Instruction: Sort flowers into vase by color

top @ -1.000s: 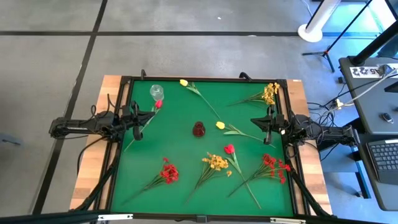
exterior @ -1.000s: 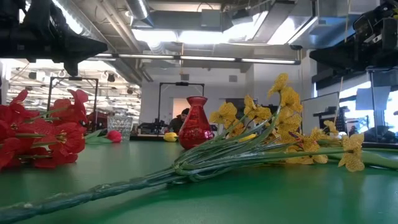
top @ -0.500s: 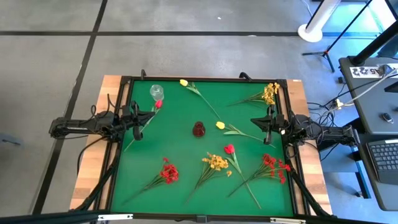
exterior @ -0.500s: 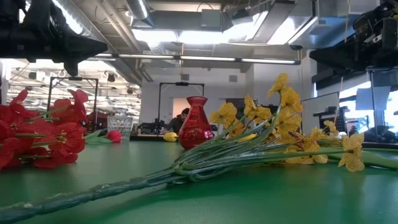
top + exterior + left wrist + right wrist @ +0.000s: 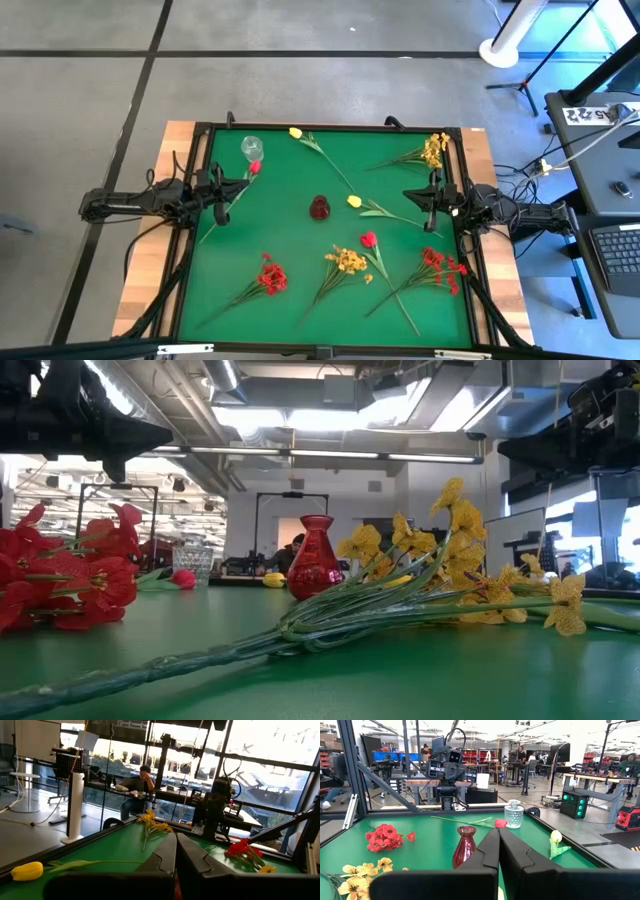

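Note:
Both arms hover above the green table, touching nothing. My left gripper (image 5: pixel 224 190) is shut at the left edge, above a red tulip (image 5: pixel 255 167) that lies flat beside the clear glass vase (image 5: pixel 250 147). My right gripper (image 5: pixel 410 197) is shut at the right edge, near a yellow tulip (image 5: pixel 354 201). The red vase (image 5: pixel 319 207) stands upright mid-table. Lying flat are a yellow tulip (image 5: pixel 295 132), a yellow spray (image 5: pixel 433 148), a red tulip (image 5: pixel 368 239), a red spray (image 5: pixel 272 277), a yellow spray (image 5: pixel 350 260) and a red spray (image 5: pixel 440 268).
A dark raised frame (image 5: pixel 320 127) borders the green mat. The red vase (image 5: pixel 465 846) and clear vase (image 5: pixel 513 813) stand between the two arms. A laptop desk (image 5: pixel 610 200) and stands are off the table's right side. People sit at desks in the room beyond.

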